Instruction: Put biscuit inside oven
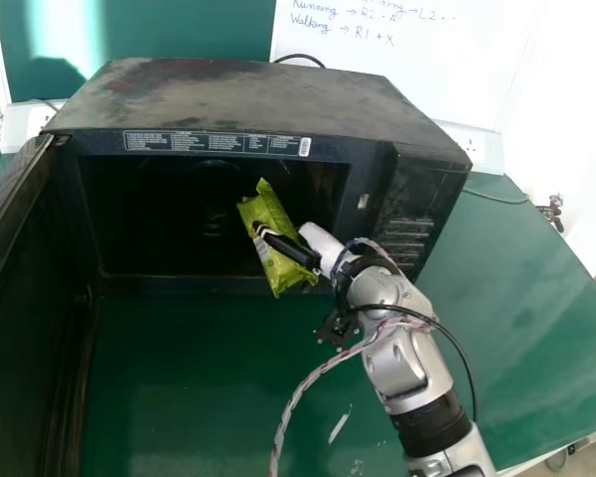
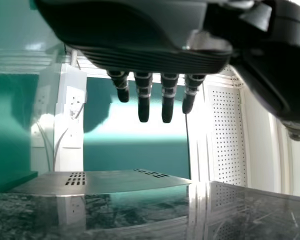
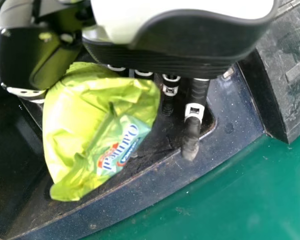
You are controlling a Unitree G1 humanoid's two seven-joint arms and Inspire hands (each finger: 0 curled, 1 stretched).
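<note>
My right hand is at the right part of the oven's opening, curled round a yellow-green biscuit packet. The black oven stands on the table with its door swung wide to the left. In the head view the packet tilts across the dark cavity, its low end over the front sill. The right wrist view has the packet pinched by the thumb of my right hand, beside the sill; its far side is hidden. My left hand hangs with straight fingers, holding nothing.
The green table extends in front and to the right of the oven. Behind are a whiteboard and a white socket box. A glossy dark surface lies near my left hand.
</note>
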